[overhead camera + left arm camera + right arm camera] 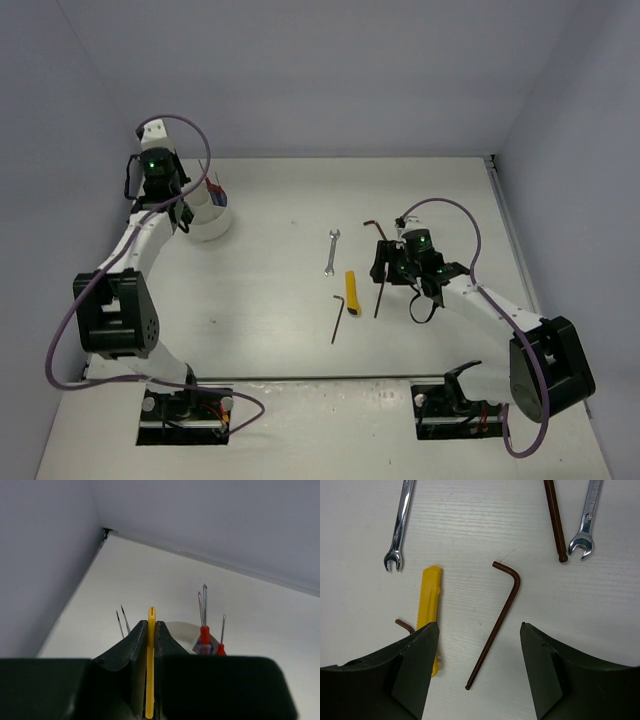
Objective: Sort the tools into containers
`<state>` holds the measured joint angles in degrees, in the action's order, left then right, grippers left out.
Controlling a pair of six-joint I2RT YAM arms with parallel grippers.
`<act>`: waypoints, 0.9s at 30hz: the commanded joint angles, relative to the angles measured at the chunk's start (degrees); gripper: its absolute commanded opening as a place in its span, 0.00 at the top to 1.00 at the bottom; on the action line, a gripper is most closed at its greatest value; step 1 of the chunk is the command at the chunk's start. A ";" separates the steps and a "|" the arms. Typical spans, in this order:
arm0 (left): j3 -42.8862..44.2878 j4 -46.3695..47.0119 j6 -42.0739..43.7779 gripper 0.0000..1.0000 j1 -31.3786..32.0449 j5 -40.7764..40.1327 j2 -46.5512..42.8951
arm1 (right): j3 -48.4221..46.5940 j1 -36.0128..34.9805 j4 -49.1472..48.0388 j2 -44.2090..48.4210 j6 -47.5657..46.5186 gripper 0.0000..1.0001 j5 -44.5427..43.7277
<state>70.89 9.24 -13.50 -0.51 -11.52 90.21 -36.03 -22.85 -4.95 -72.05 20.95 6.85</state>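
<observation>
Cup [210,215]: upper left, holding screwdrivers [204,632].
Left gripper [151,626]: clamped on a yellow tool [151,675] (not dropped yet).
Right gripper [479,630]: apart over hex key [506,607].
Remaining: wrench [332,250], knife [351,292], centre.

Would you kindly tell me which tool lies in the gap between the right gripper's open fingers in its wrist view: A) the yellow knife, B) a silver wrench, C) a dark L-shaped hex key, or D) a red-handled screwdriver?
C: the dark hex key lies between the spread fingers of the right gripper.
</observation>
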 commanded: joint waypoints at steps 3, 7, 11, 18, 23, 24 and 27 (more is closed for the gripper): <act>5.41 18.72 14.96 1.00 -4.02 18.47 6.70 | -2.17 0.00 -2.42 -2.07 -0.74 0.37 1.21; 8.23 22.98 15.94 1.00 -4.76 23.43 11.37 | -2.89 0.00 -2.34 -3.82 -0.91 0.37 1.54; 10.32 28.20 13.75 1.00 -5.40 28.33 15.25 | -3.62 0.00 -2.34 -5.65 -1.02 0.38 2.13; 11.05 32.37 11.37 1.00 -6.32 29.89 20.13 | -4.78 0.00 -2.34 -7.64 -1.32 0.39 2.08; 9.13 35.95 9.02 0.96 -7.94 32.55 21.54 | -5.24 0.07 -2.34 -8.51 -1.70 0.39 2.13; 8.82 36.33 8.94 0.95 -8.09 33.21 21.77 | -5.28 0.09 -2.38 -8.65 -1.70 0.39 2.19; 7.64 36.93 9.04 0.94 -8.37 34.60 21.98 | -5.22 0.03 -2.43 -8.98 -1.64 0.40 2.44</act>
<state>78.50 37.68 -3.22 -7.97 19.24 114.42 -38.56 -22.85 -5.39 -80.73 20.00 8.43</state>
